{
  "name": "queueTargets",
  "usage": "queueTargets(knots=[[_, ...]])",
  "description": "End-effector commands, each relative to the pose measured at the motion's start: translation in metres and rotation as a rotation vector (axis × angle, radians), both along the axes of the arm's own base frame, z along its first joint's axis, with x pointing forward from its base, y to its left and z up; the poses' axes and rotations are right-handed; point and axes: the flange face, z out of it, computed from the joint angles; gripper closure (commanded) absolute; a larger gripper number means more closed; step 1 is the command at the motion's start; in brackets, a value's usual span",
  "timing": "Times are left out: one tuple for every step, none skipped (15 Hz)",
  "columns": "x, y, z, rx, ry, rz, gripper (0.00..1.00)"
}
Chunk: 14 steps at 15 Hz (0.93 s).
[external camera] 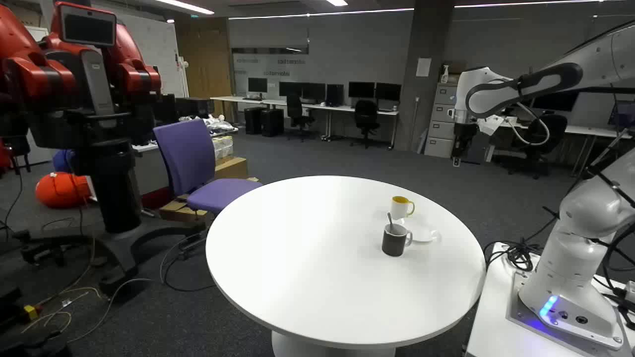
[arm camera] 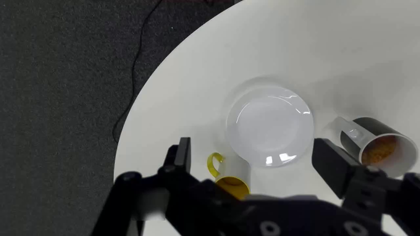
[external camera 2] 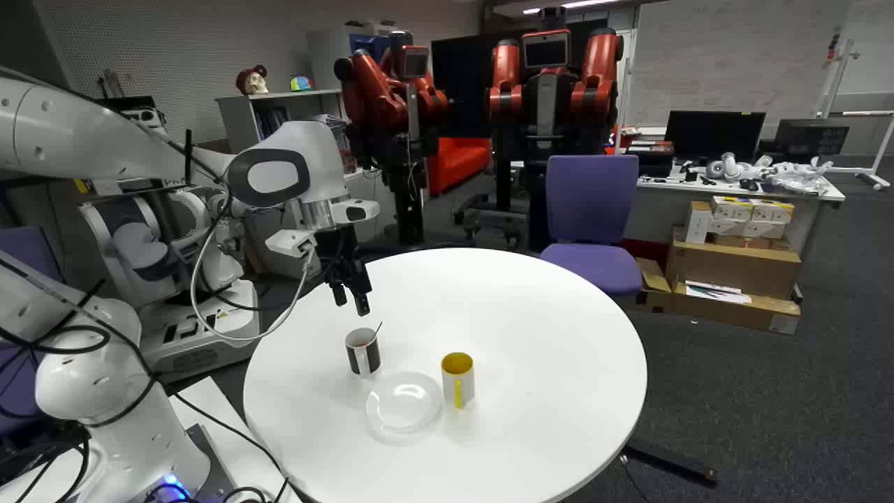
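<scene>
My gripper (external camera 2: 351,305) is open and empty, raised above the round white table (external camera 2: 545,335). It also shows in another exterior view (external camera: 457,159) and in the wrist view (arm camera: 252,142), fingers wide apart. A black and white mug (external camera 2: 353,358) stands upright with a thin spoon handle (external camera 2: 378,329) sticking out. In the wrist view this mug (arm camera: 374,126) has orange-brown contents; the spoon cannot be made out there. A clear or white plate (arm camera: 270,124) lies flat between it and a white mug with yellow inside and handle (arm camera: 234,167). That mug (external camera 2: 457,384) stands upright beside the plate.
A purple chair (external camera 2: 592,209) stands at the table's far edge. Red robots (external camera 2: 552,84) stand behind. The arm's base (external camera: 570,292) sits on a white stand beside the table, with loose black cables (external camera: 518,255). Cardboard boxes (external camera 2: 733,265) lie on the floor.
</scene>
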Motion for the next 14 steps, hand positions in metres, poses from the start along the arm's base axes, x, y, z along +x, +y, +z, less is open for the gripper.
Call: queueTargets(knots=[[0.000, 0.000, 0.001, 0.000, 0.001, 0.000, 0.00], [0.000, 0.000, 0.001, 0.000, 0.001, 0.000, 0.00], [0.000, 0.000, 0.001, 0.000, 0.001, 0.000, 0.00], [0.001, -0.003, -0.001, 0.000, -0.003, -0.002, 0.00], [0.006, -0.007, -0.003, 0.010, -0.015, 0.010, 0.00], [0.011, -0.008, -0.005, 0.023, -0.022, 0.024, 0.00], [0.021, -0.009, -0.010, 0.040, -0.043, 0.038, 0.00], [0.031, -0.009, -0.016, 0.041, -0.074, 0.051, 0.00], [0.043, -0.008, -0.023, 0.049, -0.104, 0.069, 0.00], [0.056, -0.006, -0.031, 0.056, -0.132, 0.088, 0.00], [0.068, -0.004, -0.039, 0.067, -0.154, 0.105, 0.00], [0.081, 0.001, -0.048, 0.082, -0.168, 0.123, 0.00], [0.093, 0.006, -0.057, 0.103, -0.177, 0.149, 0.00], [0.104, 0.012, -0.064, 0.120, -0.182, 0.189, 0.00]])
